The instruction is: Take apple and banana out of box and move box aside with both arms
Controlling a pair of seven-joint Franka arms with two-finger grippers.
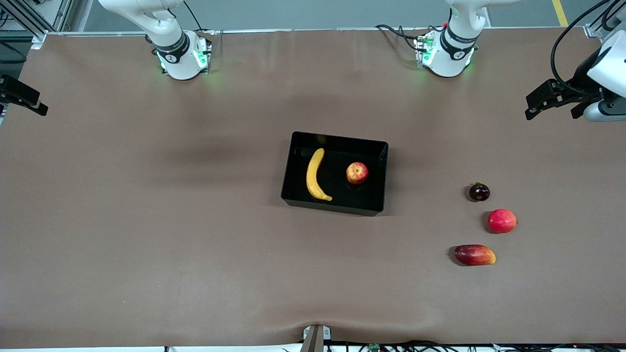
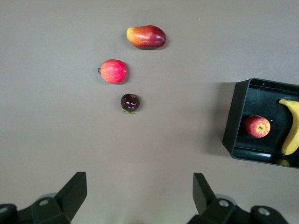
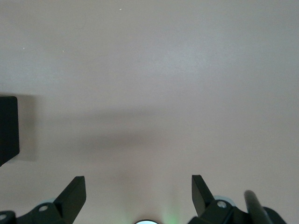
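The black box point(image 1: 334, 206) stands in the middle of the table. The yellow banana point(image 1: 314, 175) and the red-and-yellow apple point(image 1: 357, 173) lie inside it, apart, with the banana toward the right arm's end. My left gripper point(image 1: 550, 105) is up in the air at the left arm's end of the table, open and empty point(image 2: 140, 186). Its wrist view shows the box point(image 2: 236, 116), the apple point(image 2: 257, 126) and part of the banana point(image 2: 292, 126). My right gripper point(image 1: 29, 100) is up at the right arm's end, open and empty point(image 3: 139, 186), over bare table. One box corner point(image 3: 7, 126) shows in its view.
Three loose fruits lie toward the left arm's end: a small dark purple fruit point(image 1: 479, 192), a plain red round fruit point(image 1: 502, 221) and a dark-red-and-yellow mango point(image 1: 474, 254), the mango nearest the front camera. The brown mat point(image 1: 146, 220) covers the whole table.
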